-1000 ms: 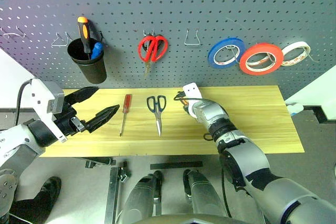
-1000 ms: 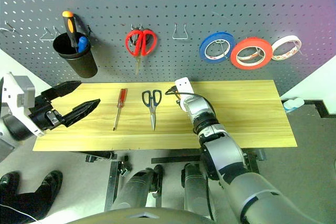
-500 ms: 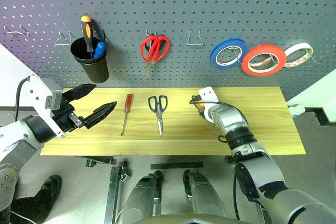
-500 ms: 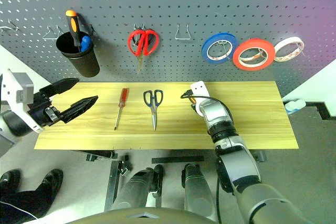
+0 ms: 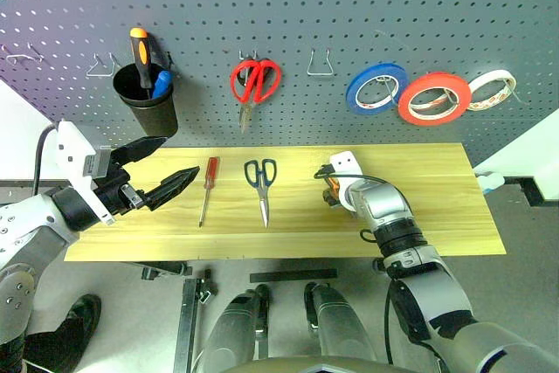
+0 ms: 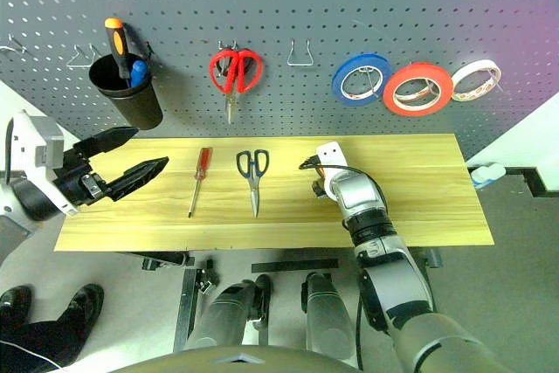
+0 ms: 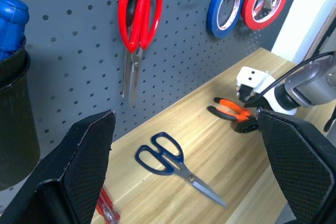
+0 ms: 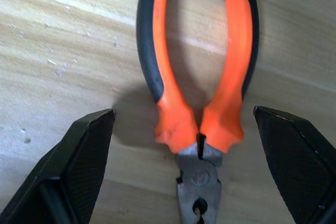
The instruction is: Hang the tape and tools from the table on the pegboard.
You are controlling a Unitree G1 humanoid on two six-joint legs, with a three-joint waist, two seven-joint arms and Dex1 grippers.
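Both right gripper (image 8: 184,145) fingers stand clear beside the pliers (image 8: 197,77)

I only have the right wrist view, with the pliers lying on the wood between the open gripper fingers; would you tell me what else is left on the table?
Observer: Black-handled scissors and a red-handled screwdriver lie on the table, to the left of the pliers.
Operator: Thank you. Is the red tape hung yet?
Observer: Yes, the red tape hangs on the pegboard, between a blue roll and a white roll.
Operator: Is any hook free?
Observer: An empty wire hook sits roughly above the pliers, right of the red-handled scissors.
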